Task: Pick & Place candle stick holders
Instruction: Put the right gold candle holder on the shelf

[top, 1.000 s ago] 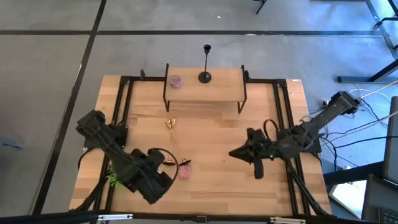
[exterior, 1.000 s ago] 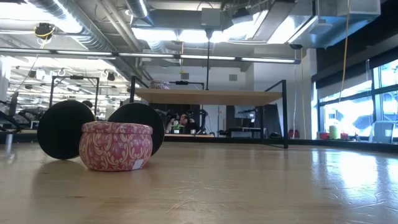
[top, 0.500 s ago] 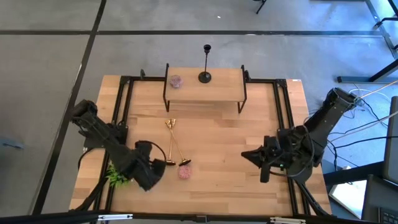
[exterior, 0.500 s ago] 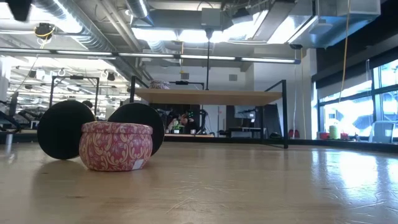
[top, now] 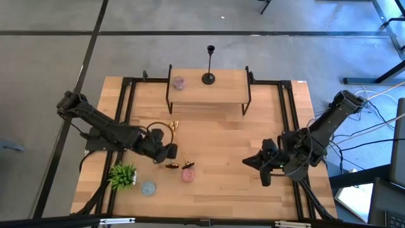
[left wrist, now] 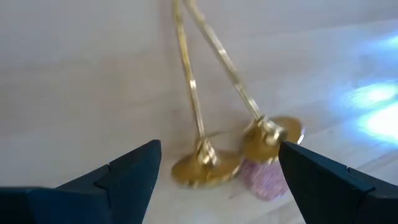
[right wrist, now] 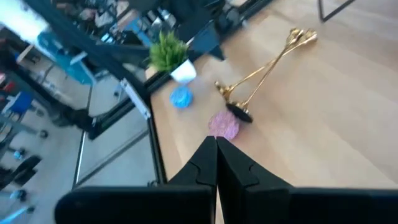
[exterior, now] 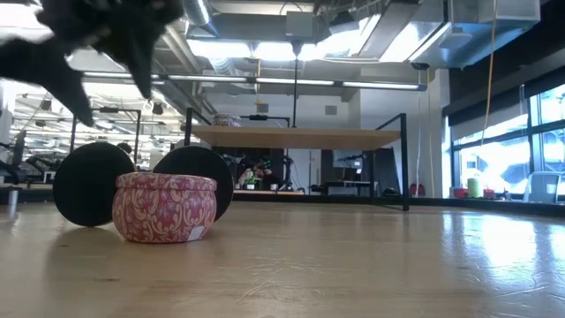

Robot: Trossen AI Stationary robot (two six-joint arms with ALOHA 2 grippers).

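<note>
Hovering over the two gold candle stick holders (top: 176, 144), the left end effector (top: 169, 152) has its fingers spread and grips nothing. Both gold holders lie flat on the counter (top: 215, 183), crossing each other, round bases toward the near edge and cup tops toward the raised shelf (top: 224, 92) at the far edge. One base touches or sits just beside a small pink tin (top: 187, 175). The black candle stick holder (top: 209, 66) stands upright on that shelf, near another pink tin (top: 179, 82).

The step in hand looks like the approach to a gold holder; the left wrist view shows both stems between the spread fingers. Next, the end effector would need to drop onto a single stem, away from the crossing, and clench without catching the other.

The right end effector (top: 253, 161) waits clenched and empty near the counter's right edge. A green plant (top: 122, 175) and a blue disc (top: 148, 188) sit by the near left corner.
</note>
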